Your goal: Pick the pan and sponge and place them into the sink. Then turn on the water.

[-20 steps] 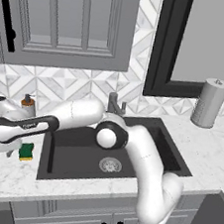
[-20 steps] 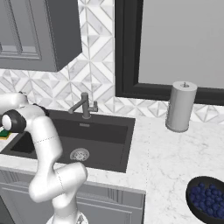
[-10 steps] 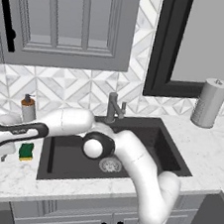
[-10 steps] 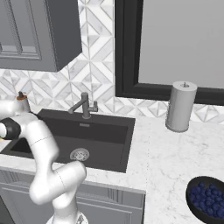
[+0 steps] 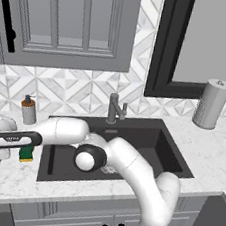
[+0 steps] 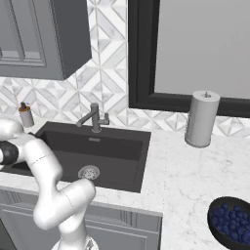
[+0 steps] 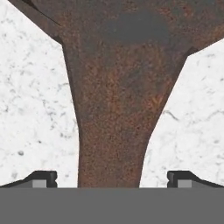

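Brown pan (image 7: 116, 96) handle now sits between the spread end effector (image 7: 112, 177) fingers; arm has swung lower, leftward

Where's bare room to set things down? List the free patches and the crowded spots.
Free: the sink basin, apart from its drain; the counter between sink, paper towel roll and blueberry bowl. Crowded: left of the sink, where soap bottle, sponge, pan and arm cluster.

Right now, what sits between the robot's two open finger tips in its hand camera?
The pan's brown handle runs between the end effector's spread tips in the hand view, with white marble counter showing at either side. They are not closed on it.
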Tool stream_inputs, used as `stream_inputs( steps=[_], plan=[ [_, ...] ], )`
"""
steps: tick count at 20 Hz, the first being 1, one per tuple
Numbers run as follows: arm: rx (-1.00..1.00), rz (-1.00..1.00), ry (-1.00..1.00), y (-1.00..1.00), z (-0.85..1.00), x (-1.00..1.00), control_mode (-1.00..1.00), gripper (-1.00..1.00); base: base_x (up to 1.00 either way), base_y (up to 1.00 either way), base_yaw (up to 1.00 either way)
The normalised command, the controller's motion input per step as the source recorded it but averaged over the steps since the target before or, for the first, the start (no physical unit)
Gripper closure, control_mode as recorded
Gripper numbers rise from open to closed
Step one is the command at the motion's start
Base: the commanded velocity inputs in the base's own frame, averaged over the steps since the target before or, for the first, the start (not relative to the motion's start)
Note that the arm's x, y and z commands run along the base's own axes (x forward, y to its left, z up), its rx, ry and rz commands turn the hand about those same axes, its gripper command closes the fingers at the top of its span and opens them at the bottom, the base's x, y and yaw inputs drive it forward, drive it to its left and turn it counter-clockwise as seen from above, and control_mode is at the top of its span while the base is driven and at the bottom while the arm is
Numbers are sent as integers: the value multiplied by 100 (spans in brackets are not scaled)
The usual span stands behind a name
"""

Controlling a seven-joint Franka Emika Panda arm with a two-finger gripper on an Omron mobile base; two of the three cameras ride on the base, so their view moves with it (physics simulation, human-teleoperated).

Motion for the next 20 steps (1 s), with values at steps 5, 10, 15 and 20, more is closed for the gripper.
stream_inputs(
  steps=[5, 10, 15, 20],
  plan=[
    [0, -7, 0, 8, -30, 0, -100, 100, 0, 0, 0],
    [0, -1, 1, 0, -6, 0, -100, 100, 0, 0, 0],
    [0, 0, -2, -47, -2, -4, -100, 100, 0, 0, 0],
    [0, 0, -3, -84, 0, -4, -100, 100, 0, 0, 0]
  ],
)
